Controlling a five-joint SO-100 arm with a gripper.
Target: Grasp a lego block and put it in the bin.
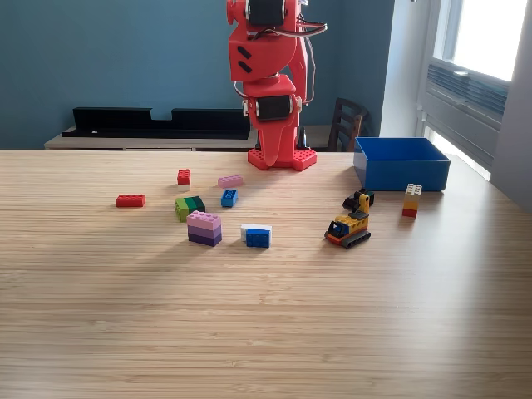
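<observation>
Fingers in view near the middle of the frame, pointing down by the red base; impossible to tell how far open, with nothing visible held. The red arm (270, 79) folded upright on its red base (282, 157) at the far edge of the bench (266, 332).

Blue bin (401, 162) on the bench to the exterior view's right of the base, near the far edge, nothing visible inside from this angle. Just in front of its right corner, a small upright stack of white, yellow and red blocks (411, 200). Left of that stack, a small black piece (358, 199), and nearer the camera a yellow toy digger with black tracks (348, 228).

Toward the middle, a white and blue block (257, 235), with a pink and purple stack (204, 228) beside it on the exterior view's left. Behind those, a green block pair, light and dark (189, 206), and a small blue block (229, 197) apart from it. Farther back, a flat pink block (230, 180) and a small red block (184, 176). Farthest to the exterior view's left, a long red block (130, 200), lying alone.

All blocks resting on the bench, well apart from the bin except the small stack. Behind the bench, a dark chair (346, 125) and a blue wall (108, 58).
</observation>
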